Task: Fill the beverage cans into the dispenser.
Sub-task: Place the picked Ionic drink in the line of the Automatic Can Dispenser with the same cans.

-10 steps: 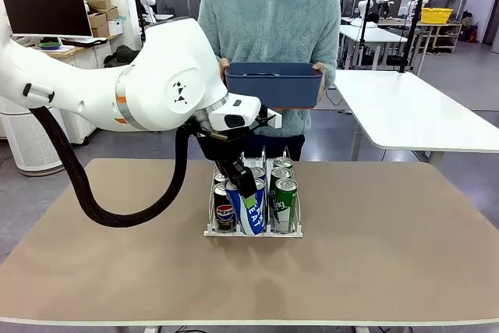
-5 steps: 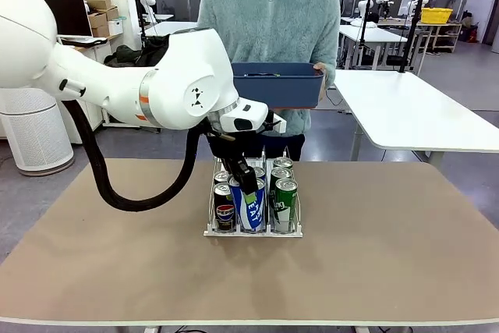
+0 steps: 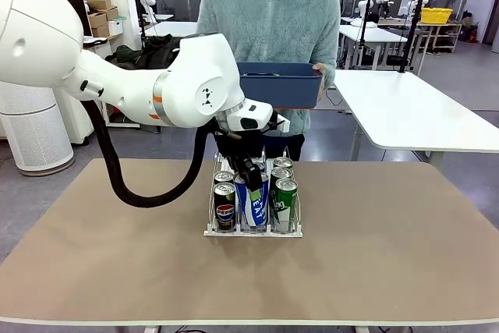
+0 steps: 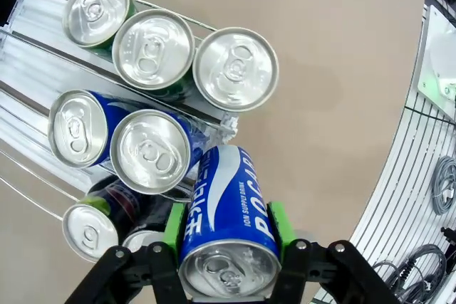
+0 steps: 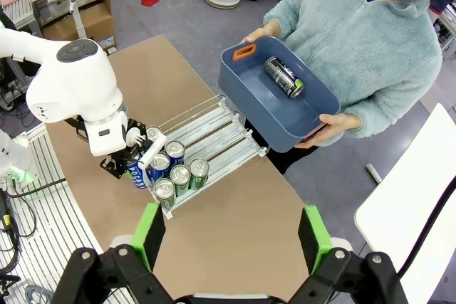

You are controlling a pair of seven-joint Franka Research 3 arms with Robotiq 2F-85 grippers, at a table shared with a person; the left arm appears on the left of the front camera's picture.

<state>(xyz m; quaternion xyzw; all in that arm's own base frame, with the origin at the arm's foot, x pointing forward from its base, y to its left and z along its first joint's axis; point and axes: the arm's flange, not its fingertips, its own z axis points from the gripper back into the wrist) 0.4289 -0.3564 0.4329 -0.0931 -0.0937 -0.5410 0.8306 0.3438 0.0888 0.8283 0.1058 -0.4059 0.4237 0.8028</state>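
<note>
black can (image 3: pixel 224 210): pepsi logo, silver top, front of left lane.
rack (image 3: pixel 210 233): white base, thin wire dividers, on tan table (image 3: pixel 390 255).
blue can (image 4: pixel 228 204): white wave, "pocar" lettering, smooth metal, front of middle lane.
left gripper (image 4: pixel 228 227): green pads clenched on the blue can's sides.
green cans (image 3: pixel 285 202): three round silver tops, right lane.
right gripper (image 5: pixel 231 236): jaws spread wide, grasping nothing.

Blue can (image 4: pixel 226 211): glossy printed metal, bright silver top. Dispenser (image 3: pixel 253 233): thin wire dividers. Table (image 3: pixel 374 255): matt. Bin (image 3: pixel 281 87): smooth plastic.
</note>
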